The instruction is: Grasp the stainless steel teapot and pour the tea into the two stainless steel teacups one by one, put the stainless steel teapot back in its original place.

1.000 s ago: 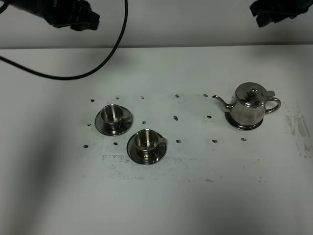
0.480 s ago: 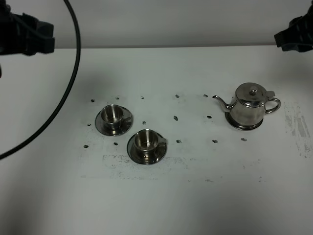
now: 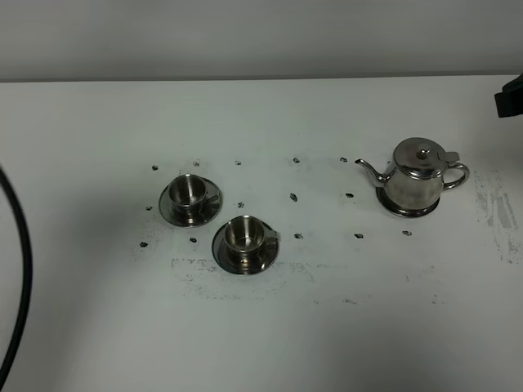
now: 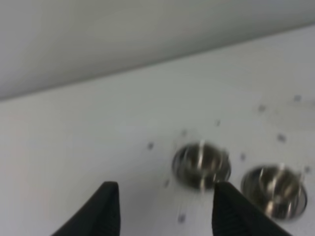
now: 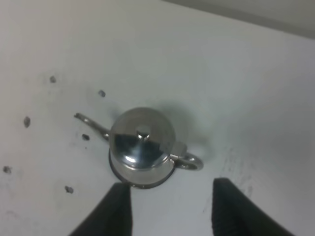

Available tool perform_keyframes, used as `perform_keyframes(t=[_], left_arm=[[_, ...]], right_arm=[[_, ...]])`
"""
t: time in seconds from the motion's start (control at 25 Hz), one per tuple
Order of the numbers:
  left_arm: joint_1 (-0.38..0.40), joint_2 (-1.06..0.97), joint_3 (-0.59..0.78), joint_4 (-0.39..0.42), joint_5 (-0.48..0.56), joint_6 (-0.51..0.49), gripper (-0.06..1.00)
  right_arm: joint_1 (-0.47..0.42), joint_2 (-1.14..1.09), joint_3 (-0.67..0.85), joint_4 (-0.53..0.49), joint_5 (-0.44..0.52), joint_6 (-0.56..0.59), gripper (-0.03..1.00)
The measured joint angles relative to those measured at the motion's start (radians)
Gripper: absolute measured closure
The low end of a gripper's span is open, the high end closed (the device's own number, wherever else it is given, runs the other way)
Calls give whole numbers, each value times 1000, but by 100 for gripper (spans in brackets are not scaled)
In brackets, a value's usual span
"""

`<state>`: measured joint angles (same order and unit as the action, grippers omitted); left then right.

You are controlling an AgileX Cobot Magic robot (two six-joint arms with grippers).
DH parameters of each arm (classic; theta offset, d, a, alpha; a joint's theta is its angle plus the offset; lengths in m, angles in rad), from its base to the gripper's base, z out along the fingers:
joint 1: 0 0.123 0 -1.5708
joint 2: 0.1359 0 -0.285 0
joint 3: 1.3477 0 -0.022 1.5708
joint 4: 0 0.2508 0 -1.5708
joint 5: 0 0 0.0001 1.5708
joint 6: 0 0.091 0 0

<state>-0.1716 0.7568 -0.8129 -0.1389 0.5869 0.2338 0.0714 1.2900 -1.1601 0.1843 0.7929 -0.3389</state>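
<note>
1. Teapot (image 3: 419, 174) stands upright, lid on, on its flat round coaster (image 3: 392, 207) on the right part of the white table (image 3: 327, 343).
2. Its spout (image 5: 91, 123) points toward the cups. Its loop handle (image 5: 189, 162) is on the opposite side, and the knob (image 5: 143, 133) tops the lid.
3. Both cups sit on the left part of the table, well apart from the teapot. The back cup (image 3: 189, 190) rests on its saucer (image 3: 170, 211).
4. The front cup (image 3: 245, 233) rests on its own saucer (image 3: 227, 258), just beside the back one and nearer the middle. Both cup handles turn toward the teapot's side.
5. The left claw (image 4: 165, 196) is spread wide and empty above the table. The two cups are blurred beyond its fingertips.
6. The right claw (image 5: 171, 196) is also spread wide and empty. It looks down on the teapot, which lies just ahead of its fingertips and apart from them.
7. In the high view, a black corner of the right arm (image 3: 511, 94) shows at the right edge. A black cable (image 3: 18, 269) curves along the left edge.
8. Small dark specks (image 3: 292, 197) dot the table between the cups and the teapot.
</note>
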Motion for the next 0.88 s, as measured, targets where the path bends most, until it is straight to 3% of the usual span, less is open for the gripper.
perform_keyframes(t=[0.16, 0.36, 0.72, 0.88], left_arm=[[0, -161, 0, 113, 222, -121, 52], [0, -328, 47, 105, 427, -132, 53], [0, -529, 275, 71, 459, -138, 53], [0, -557, 305, 78, 464, -138, 53]], right_arm=[[36, -1, 40, -1, -26, 3, 57], [113, -1, 57, -2, -75, 3, 57], [154, -1, 58, -3, -104, 3, 58], [154, -1, 58, -3, -123, 3, 58]])
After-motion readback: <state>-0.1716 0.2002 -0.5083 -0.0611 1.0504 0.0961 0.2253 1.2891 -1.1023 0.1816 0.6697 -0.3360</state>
